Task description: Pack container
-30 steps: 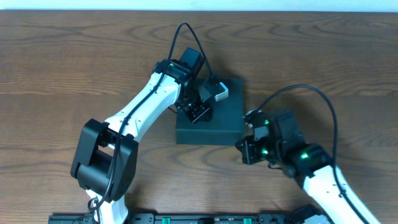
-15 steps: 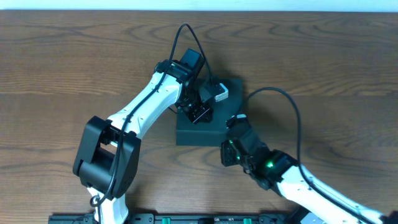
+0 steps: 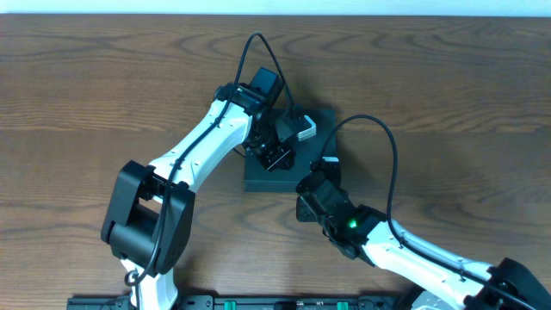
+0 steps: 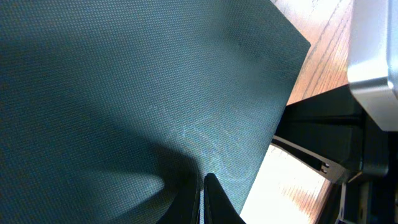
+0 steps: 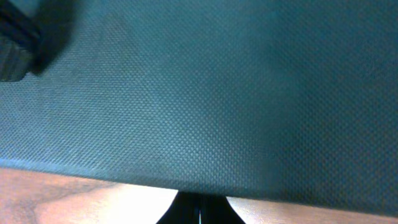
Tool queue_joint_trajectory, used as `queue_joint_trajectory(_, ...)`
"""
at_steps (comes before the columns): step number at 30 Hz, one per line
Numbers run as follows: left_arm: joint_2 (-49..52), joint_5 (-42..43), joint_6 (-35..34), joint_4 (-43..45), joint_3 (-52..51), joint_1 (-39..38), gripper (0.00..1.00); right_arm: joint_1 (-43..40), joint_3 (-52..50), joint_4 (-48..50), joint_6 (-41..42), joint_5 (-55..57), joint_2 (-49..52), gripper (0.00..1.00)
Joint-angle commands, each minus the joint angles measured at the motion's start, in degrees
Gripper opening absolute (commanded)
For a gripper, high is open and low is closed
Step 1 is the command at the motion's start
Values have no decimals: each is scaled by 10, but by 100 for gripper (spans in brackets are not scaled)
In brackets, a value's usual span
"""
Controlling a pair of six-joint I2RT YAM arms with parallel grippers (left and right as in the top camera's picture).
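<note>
We have both pairs of fingers pressed together on nothing, left gripper (image 3: 277, 158) tip-down atop the container (image 3: 317, 146), right gripper (image 3: 325, 165) nearer its near-right edge, box dead ahead.

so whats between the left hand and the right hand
Only a short bare strip of the container's dark top; the left hand sits over it and the right hand at its near edge. Seen overhead.

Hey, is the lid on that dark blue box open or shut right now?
Shut. From overhead, the container shows one flat dark top, with no raised flap and no interior showing. Both wrist views show an unbroken textured surface.
</note>
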Motion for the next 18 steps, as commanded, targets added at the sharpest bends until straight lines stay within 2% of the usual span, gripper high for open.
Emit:
queue_joint_trajectory(1, 23, -18, -5, -4, -8, 1, 6, 2, 0, 2, 21, 14, 2, 2)
queue_joint_trajectory(5, 22, -19, -14, -9, -1, 3, 6, 2, 38, -64, -18, -22, -32, 2)
queue_joint_trajectory(10, 20, -18, -46, -49, 78, 30, 6, -4, 141, -199, -89, 27, -121, 2)
queue_joint_trajectory(14, 4, -19, -45, -102, 165, 83, 6, -59, 189, -247, -170, 55, -191, 2)
queue_joint_trajectory(18, -35, -13, -43, -136, 189, 146, 6, -153, 214, -281, -231, 0, -245, 2)
